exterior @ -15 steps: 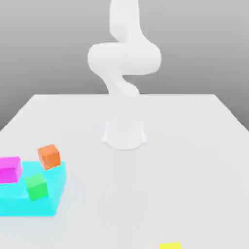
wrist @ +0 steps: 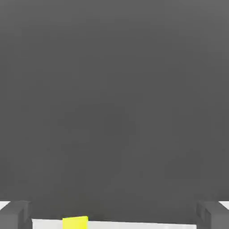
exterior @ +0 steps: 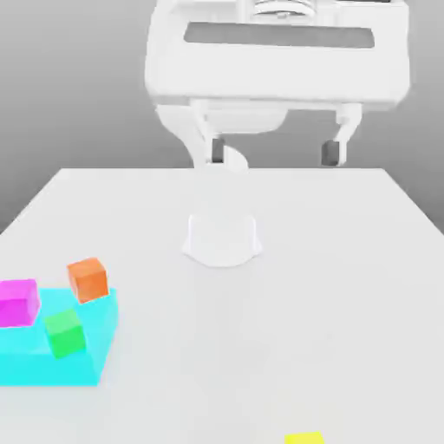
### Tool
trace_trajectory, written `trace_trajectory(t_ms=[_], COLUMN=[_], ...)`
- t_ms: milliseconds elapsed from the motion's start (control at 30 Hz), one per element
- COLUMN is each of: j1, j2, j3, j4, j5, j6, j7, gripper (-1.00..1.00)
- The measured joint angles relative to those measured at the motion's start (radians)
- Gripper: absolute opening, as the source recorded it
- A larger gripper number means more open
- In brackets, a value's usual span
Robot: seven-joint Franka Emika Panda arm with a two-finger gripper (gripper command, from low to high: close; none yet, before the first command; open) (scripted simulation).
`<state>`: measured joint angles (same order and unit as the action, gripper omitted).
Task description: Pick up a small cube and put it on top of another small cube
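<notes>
Right now the arm is only getting ready: going across the exterior view, the magenta cube [exterior: 18, 302], green cube [exterior: 64, 333] and orange cube [exterior: 88, 278] are sitting on or by the cyan block [exterior: 94, 347], and the gripper [exterior: 273, 152] is hanging high with its fingers wide apart, holding nothing. The yellow cube [exterior: 303, 438] is lying alone on the table [exterior: 347, 286] at the near edge, so next the gripper is needing to come down over it. The hand view is showing that yellow cube [wrist: 75, 222] between the two fingertips [wrist: 15, 214].
</notes>
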<state>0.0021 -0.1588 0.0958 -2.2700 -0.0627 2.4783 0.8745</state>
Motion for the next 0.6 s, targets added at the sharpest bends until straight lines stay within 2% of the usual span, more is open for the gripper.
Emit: trace_trajectory(t_ms=[467, 600], j1=[0.053, 0.072], j2=[0.506, 0.651], j3=[0.027, 0.01], j4=[0.023, 0.049], j5=[-0.036, -0.057], j6=[0.142, 0.232], j7=[0.05, 0.067], gripper=[0.0, 0.0])
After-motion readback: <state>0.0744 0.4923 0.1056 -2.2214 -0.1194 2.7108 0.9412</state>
